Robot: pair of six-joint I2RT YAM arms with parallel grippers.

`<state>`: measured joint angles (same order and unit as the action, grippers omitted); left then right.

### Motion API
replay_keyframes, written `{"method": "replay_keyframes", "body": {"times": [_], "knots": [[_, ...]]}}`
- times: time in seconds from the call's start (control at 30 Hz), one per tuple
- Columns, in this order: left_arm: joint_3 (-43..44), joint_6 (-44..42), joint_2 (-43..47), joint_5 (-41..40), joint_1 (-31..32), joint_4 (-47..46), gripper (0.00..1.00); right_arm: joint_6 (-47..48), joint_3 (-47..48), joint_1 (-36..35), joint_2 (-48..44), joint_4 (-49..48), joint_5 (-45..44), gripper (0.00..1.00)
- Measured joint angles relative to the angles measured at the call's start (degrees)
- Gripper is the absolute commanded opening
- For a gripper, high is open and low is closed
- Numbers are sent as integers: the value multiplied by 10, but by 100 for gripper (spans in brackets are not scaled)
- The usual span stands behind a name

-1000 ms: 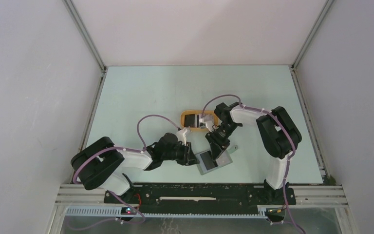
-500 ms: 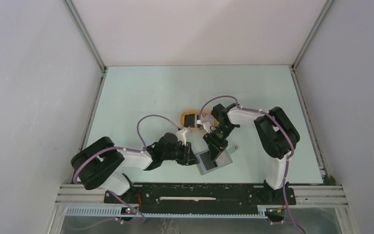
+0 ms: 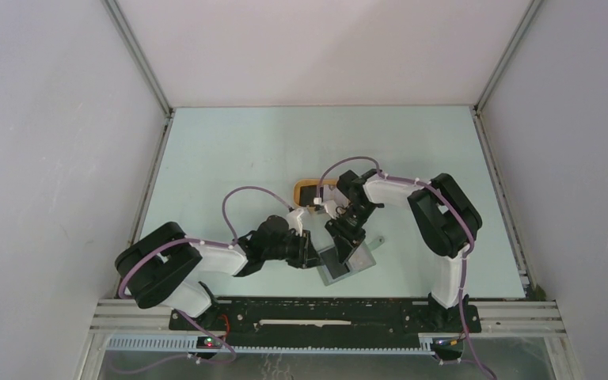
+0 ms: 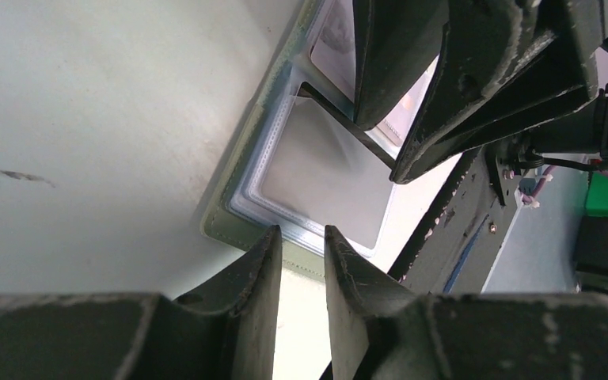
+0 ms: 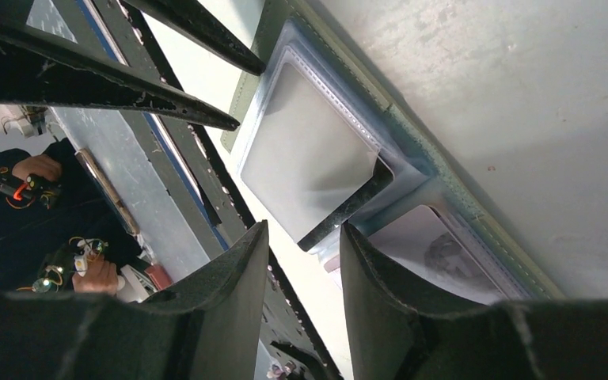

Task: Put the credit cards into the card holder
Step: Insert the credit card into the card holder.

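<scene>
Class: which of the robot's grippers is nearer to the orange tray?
Right. The right gripper is over the card holder, its arm passing right beside the orange tray. The left gripper sits at the holder's left edge, farther from the tray.

Overhead view looks down; both wrist views closely share the card holder [image 4: 317, 182].

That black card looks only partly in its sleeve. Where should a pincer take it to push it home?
Probably take the black card by its bare trailing edge, the only part outside the clear sleeve. Come in from the sleeve's open mouth, level with the card, since the rest lies flat and covered.
</scene>
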<state>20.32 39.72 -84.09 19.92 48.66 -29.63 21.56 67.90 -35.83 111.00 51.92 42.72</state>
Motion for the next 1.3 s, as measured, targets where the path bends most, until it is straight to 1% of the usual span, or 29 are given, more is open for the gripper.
{"method": "replay_keyframes", "body": {"times": [0.13, 0.23, 0.5, 0.6, 0.63, 0.7, 0.83, 0.87, 0.9, 0.97, 1.07, 1.23, 1.3], "knots": [[0, 3, 13, -4, -2, 4, 33, 15, 0, 15, 0, 8, 13, 44], [0, 0, 48, -16, -5, 22, 34, 29, 0, 26, -2, 13, 20, 42], [0, -23, 188, -70, -6, 114, 36, 69, 0, 31, -41, 21, 40, 39], [0, -29, 250, -96, -6, 150, 39, 86, 0, 27, -61, 20, 45, 36], [0, -32, 274, -106, -6, 161, 41, 91, -1, 25, -69, 18, 46, 35], [0, -37, 316, -123, -6, 176, 52, 100, -7, 24, -90, 10, 50, 32], [-2, -36, 398, -161, -7, 191, 83, 118, -35, 23, -146, -19, 60, 30], [-4, -31, 415, -172, -7, 191, 87, 125, -46, 23, -162, -32, 62, 30], [-7, -26, 429, -180, -8, 189, 88, 133, -57, 23, -178, -43, 65, 30], [-20, -15, 449, -189, -10, 182, 88, 163, -90, 21, -217, -72, 71, 30], [-44, 5, 456, -192, -12, 168, 85, 224, -133, 12, -262, -108, 75, 28], [-85, 46, 434, -171, -13, 124, 64, 291, -157, -26, -267, -145, 25, 12], [-102, 65, 418, -162, -13, 100, 58, 307, -158, -42, -260, -156, -3, 10]]}}
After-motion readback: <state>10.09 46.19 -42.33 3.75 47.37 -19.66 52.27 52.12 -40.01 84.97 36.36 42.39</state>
